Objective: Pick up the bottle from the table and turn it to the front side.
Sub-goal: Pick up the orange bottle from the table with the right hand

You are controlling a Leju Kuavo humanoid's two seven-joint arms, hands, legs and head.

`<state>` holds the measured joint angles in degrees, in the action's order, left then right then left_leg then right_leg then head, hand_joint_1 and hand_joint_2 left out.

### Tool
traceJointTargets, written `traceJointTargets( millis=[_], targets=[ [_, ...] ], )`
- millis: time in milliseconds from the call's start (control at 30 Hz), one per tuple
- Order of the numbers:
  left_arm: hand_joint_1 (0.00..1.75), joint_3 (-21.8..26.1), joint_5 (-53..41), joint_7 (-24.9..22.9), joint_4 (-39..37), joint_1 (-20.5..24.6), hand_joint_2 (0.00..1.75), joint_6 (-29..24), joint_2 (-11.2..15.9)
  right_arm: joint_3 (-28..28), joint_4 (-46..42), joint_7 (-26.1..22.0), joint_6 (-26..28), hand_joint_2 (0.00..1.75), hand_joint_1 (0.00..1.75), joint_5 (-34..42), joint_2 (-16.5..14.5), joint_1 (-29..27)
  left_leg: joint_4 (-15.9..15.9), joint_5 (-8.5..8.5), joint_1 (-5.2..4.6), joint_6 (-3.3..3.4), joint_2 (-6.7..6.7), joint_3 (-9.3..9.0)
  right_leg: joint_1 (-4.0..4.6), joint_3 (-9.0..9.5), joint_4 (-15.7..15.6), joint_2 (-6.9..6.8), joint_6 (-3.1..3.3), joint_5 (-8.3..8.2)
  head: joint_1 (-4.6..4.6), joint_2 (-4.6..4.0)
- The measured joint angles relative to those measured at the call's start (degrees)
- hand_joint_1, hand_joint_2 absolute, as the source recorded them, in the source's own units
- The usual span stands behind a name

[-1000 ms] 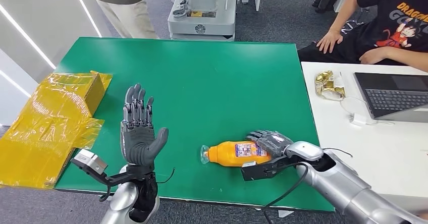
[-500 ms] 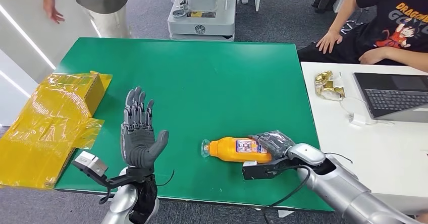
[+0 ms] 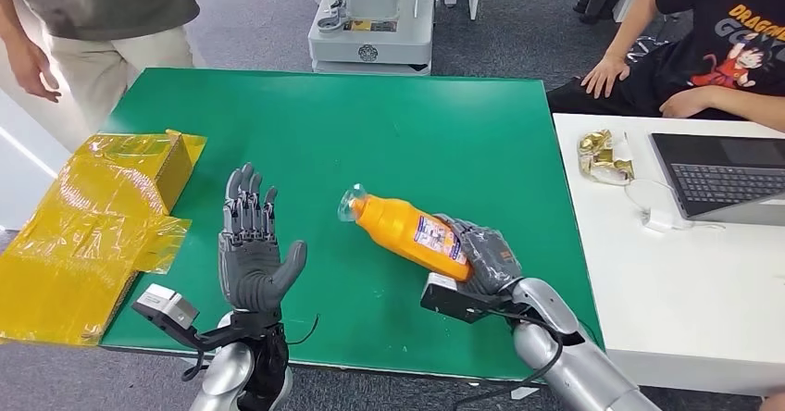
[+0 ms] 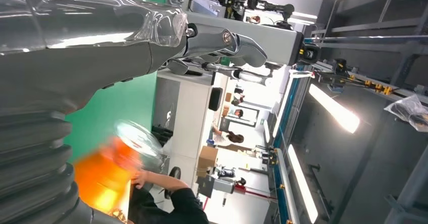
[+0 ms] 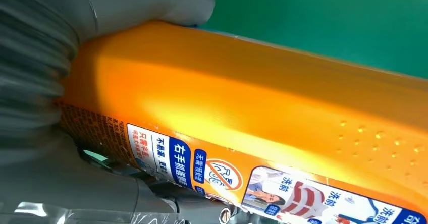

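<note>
green table (image 3: pixel 370 143) fills the middle of the head view, with a white desk (image 3: pixel 666 272) touching its right edge and a grey machine base (image 3: pixel 370 22) beyond its far edge. yellow-wrapped cardboard box (image 3: pixel 102 217) sits at the table's left edge, unmoved since a second ago. person in a grey shirt (image 3: pixel 93 22) now stands closer at the far left corner, more in frame than before. seated person in a black printed shirt (image 3: pixel 722 41) stays at the far right, behind a laptop (image 3: pixel 722 175) and a crumpled gold wrapper (image 3: pixel 600 156). orange bottle (image 3: pixel 407 230), lying flat on the table a second ago, is now off the surface and tilted, clear cap end pointing up and to the left, label facing up. right hand (image 3: pixel 481 258) grasps the bottle's base end, fingers wrapped round it; wrist view shows the thumb (image 5: pixel 151 2) pressed on the orange side. left hand (image 3: pixel 250 244) remains upright near the front edge, palm showing, fingers spread, holding nothing.
</note>
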<state>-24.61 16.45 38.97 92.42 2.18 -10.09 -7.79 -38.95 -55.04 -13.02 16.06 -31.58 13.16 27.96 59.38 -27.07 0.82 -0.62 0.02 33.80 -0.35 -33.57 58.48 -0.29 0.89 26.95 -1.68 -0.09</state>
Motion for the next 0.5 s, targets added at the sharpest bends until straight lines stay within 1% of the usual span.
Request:
traceJointTargets(
  millis=[100, 333, 400, 500],
  targets=[
    [0.00, 0.0, 0.0, 0.0, 0.0, -0.1, 1.75, -0.3, -0.1, 3.6, -2.9, -2.4, 5.5, 1.75, 1.75, 1.9, -1.3, -3.4, 0.0, -0.01, -0.01, 0.00, -0.02, 0.04, 0.00, 0.00, 0.0, -0.02, -0.02, 0.01, 0.01, 0.00],
    [0.00, 0.0, 0.0, -0.3, 0.0, -0.2, 1.75, 0.0, -0.3, 10.0, -10.5, -7.9, 14.9, 1.75, 1.75, 4.9, -3.3, -11.7, 0.0, -0.03, -0.03, 0.00, -0.03, 0.07, -0.01, -0.02, -0.1, -0.05, -0.04, 0.03, 0.01, 0.00],
    [0.00, 0.0, 0.1, -0.9, -0.2, -0.1, 1.75, 0.6, -0.4, 11.5, -12.7, -9.0, 16.9, 1.75, 1.75, 5.4, -4.0, -13.7, 0.0, -0.03, -0.03, -0.01, -0.02, 0.07, -0.01, -0.03, -0.1, -0.03, -0.04, 0.03, 0.01, 0.00],
    [0.00, -0.1, 0.5, -2.1, -0.6, 0.3, 1.75, 2.4, -0.6, 13.0, -15.2, -9.5, 17.7, 1.75, 1.75, 5.6, -4.5, -15.9, 0.0, -0.03, -0.02, -0.01, -0.01, 0.06, -0.01, -0.04, -0.1, -0.02, -0.04, 0.03, 0.01, 0.00]
  ],
)
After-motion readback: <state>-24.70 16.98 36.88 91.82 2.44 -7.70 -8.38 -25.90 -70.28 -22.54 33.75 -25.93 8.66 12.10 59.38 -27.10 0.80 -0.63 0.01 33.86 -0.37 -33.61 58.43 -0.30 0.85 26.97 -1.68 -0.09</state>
